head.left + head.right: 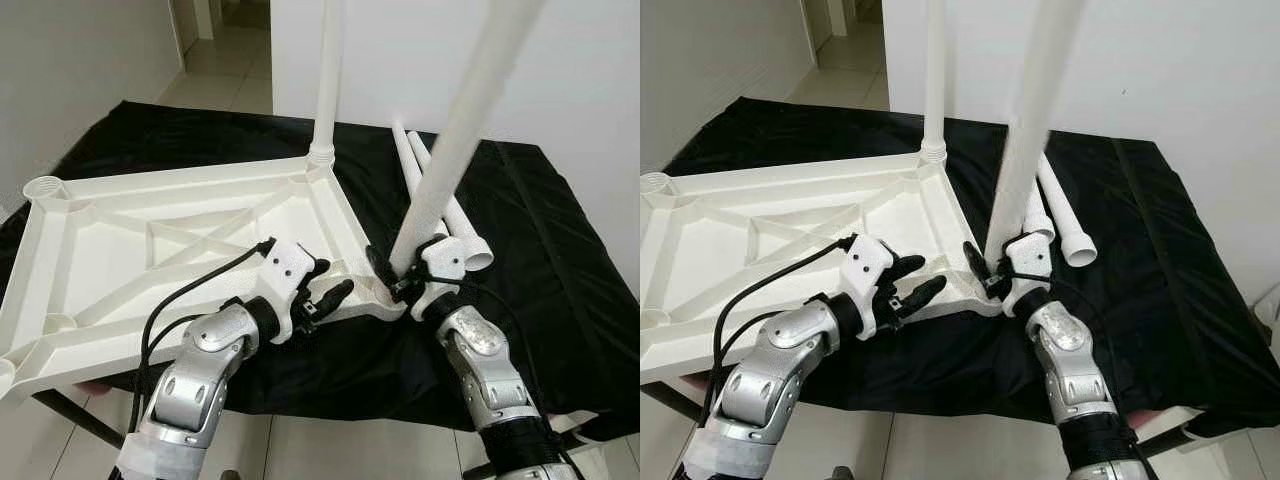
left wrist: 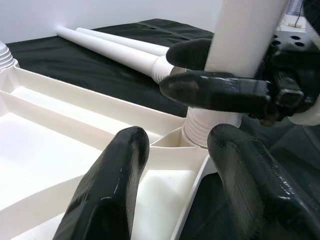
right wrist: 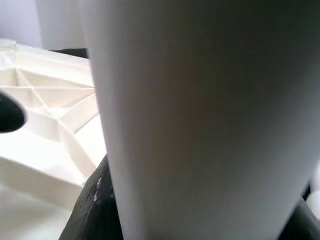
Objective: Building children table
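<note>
Now, smooth white tubular leg in right end effector, ribbed tabletop.

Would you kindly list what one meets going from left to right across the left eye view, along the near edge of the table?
Upturned white tabletop → left gripper, open → right gripper, shut on a white table leg → black cloth.
</note>
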{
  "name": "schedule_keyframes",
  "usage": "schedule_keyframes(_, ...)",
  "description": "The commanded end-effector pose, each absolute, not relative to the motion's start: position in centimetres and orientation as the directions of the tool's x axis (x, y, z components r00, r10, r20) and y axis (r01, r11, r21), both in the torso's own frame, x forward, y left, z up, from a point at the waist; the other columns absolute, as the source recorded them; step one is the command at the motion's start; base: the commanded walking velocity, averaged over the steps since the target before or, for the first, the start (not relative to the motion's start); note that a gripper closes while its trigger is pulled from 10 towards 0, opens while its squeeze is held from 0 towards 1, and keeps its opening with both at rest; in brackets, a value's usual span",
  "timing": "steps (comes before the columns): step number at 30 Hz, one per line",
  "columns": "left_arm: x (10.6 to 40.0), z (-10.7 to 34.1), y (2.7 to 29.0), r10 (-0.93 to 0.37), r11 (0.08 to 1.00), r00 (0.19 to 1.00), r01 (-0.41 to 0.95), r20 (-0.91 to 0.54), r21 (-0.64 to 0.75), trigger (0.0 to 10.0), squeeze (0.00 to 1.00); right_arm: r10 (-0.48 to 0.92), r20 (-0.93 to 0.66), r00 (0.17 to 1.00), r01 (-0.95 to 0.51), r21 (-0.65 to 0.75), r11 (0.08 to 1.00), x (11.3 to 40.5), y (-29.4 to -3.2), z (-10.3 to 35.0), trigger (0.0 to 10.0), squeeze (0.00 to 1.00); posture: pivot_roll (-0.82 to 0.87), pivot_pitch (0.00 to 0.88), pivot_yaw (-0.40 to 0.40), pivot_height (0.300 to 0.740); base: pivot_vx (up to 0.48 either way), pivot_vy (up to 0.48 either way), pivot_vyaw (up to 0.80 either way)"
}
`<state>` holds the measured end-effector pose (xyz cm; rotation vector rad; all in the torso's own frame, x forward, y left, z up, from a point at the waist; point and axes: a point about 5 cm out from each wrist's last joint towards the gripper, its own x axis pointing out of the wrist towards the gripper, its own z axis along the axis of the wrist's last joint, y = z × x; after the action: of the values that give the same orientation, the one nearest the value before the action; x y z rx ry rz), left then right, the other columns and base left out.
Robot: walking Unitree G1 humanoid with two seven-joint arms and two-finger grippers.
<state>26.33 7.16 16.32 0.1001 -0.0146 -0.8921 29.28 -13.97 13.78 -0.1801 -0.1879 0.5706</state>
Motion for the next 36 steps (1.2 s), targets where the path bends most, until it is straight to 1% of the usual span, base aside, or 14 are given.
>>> schedule_keyframes(1,26.6,16.6,7.4,-0.735,0.673,0.678,0.733,-0.025,0.095,10.0,0.00,0.600,0.033,0.799,-0.582,-0.205,0.787,28.4,-13.4,11.9,10.0,0.00,0.12,0.048,-0.033,0.740,0.000,0.000,0.00)
schedule_keyframes(6,26.6,16.7,7.5,-0.733,0.675,0.679,0.732,-0.024,0.097,10.0,0.00,0.597,0.029,0.802,-0.581,-0.196,0.790,28.3,-13.6,11.7,10.0,0.00,0.12,0.054,-0.032,0.740,0.000,0.000,0.00)
schedule_keyframes(11,26.6,16.7,7.5,-0.731,0.677,0.682,0.730,-0.023,0.097,10.0,0.00,0.561,0.024,0.828,-0.556,-0.096,0.825,28.5,-14.2,11.2,10.0,0.00,0.12,0.057,-0.031,0.740,0.000,0.000,0.00)
schedule_keyframes(13,26.6,16.7,7.5,-0.732,0.677,0.681,0.730,-0.022,0.098,10.0,0.00,0.530,0.019,0.848,-0.529,-0.033,0.848,28.8,-14.6,11.1,10.0,0.00,0.12,0.057,-0.031,0.740,0.000,0.000,0.00)
schedule_keyframes(15,26.6,16.8,7.5,-0.732,0.677,0.681,0.730,-0.022,0.098,10.0,0.00,0.518,0.014,0.855,-0.518,-0.014,0.855,28.9,-14.8,11.0,10.0,0.00,0.12,0.057,-0.031,0.740,0.000,0.000,0.00)
schedule_keyframes(16,26.6,16.8,7.5,-0.732,0.676,0.681,0.730,-0.020,0.099,10.0,0.00,0.479,-0.012,0.877,-0.479,0.018,0.877,29.3,-15.2,10.7,10.0,0.00,0.12,0.057,-0.030,0.740,0.000,0.000,0.00)
schedule_keyframes(23,26.6,16.9,7.5,-0.732,0.676,0.681,0.730,-0.018,0.102,10.0,0.00,0.427,-0.052,0.903,-0.424,0.062,0.904,29.8,-15.8,10.2,10.0,0.00,0.12,0.059,-0.031,0.740,0.000,0.000,0.00)
schedule_keyframes(28,26.7,17.0,7.6,-0.729,0.679,0.684,0.726,-0.017,0.106,10.0,0.00,0.380,-0.059,0.923,-0.369,0.135,0.919,30.0,-16.1,10.0,10.0,0.00,0.13,0.060,-0.035,0.740,0.000,0.000,0.00)
schedule_keyframes(29,26.6,17.0,7.7,-0.728,0.681,0.686,0.725,-0.016,0.106,10.0,0.00,0.348,-0.064,0.935,-0.332,0.178,0.926,30.0,-16.3,9.8,10.0,0.00,0.13,0.060,-0.036,0.740,0.000,0.000,0.00)
schedule_keyframes(36,26.5,17.1,7.7,-0.727,0.681,0.687,0.724,-0.015,0.109,10.0,0.00,0.296,-0.073,0.952,-0.274,0.223,0.935,29.7,-16.7,9.2,10.0,0.00,0.13,0.064,-0.036,0.740,0.000,0.000,0.00)
